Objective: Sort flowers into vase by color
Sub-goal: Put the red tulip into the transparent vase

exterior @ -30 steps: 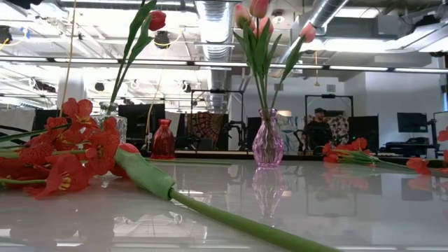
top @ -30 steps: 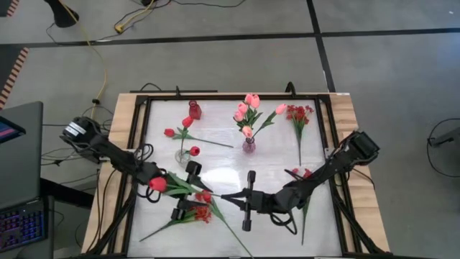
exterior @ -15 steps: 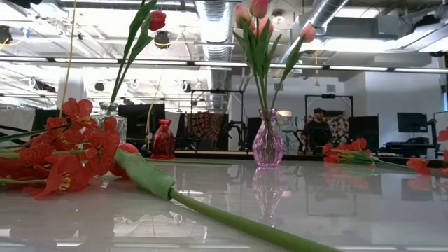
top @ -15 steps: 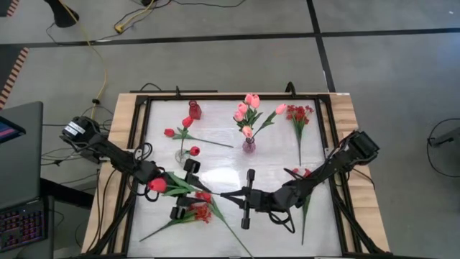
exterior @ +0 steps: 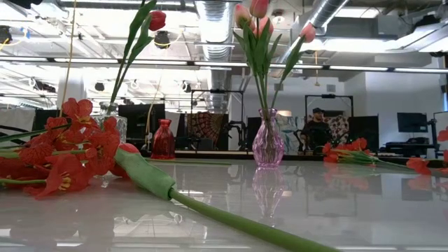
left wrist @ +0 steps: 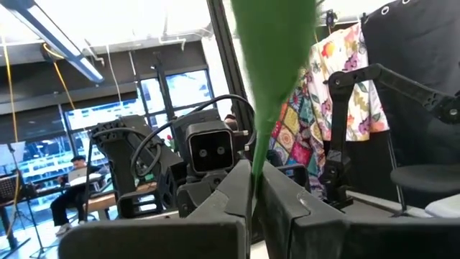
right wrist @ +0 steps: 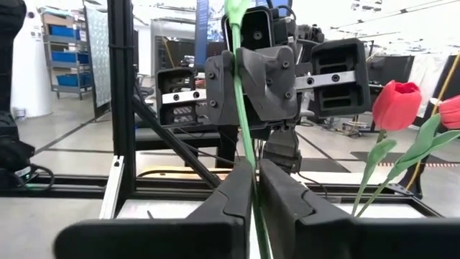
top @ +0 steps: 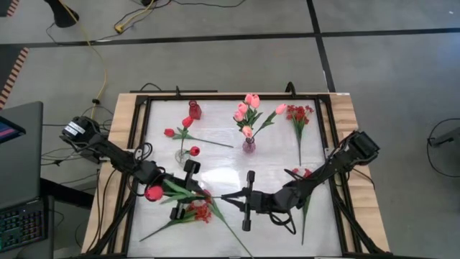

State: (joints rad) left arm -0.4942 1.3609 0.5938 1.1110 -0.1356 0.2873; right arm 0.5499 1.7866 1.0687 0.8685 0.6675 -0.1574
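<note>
A red tulip (top: 153,192) on a long green stem hangs above the table's near middle, between my two grippers. My left gripper (top: 203,193) comes from the left and is shut on the stem. My right gripper (top: 224,196) faces it from the right, starting to open on the same stem farther down. A clear vase (top: 182,154) holds red tulips, and a pink vase (top: 249,145) holds pink tulips. A small red vase (top: 195,110) stands empty at the far left. A red spray (top: 202,211) lies on the table under the grippers. My left gripper pinches the tulip's stem (left wrist: 253,167) between its two fingers, coming from the table's left and slanting a little upward. Stem and leaf rise from the fingers back toward the flower head. The flower is clear of the table. My right gripper is loosening on the stem's lower part (right wrist: 249,171) between its two fingers, about level, from the table's right. The fingers lie across the stem, which rises from them toward my left gripper (right wrist: 267,72).
Another red spray (top: 299,115) lies at the far right, and red flowers (top: 302,173) lie beside my right arm. One red tulip (top: 169,132) lies near the clear vase. A loose green stem (exterior: 210,208) crosses the near table. A black frame (top: 141,137) rims the table.
My left gripper has shut on the tulip's stem, while my right gripper has kept its place on it. The flower head has swung a little toward the table's near edge.
</note>
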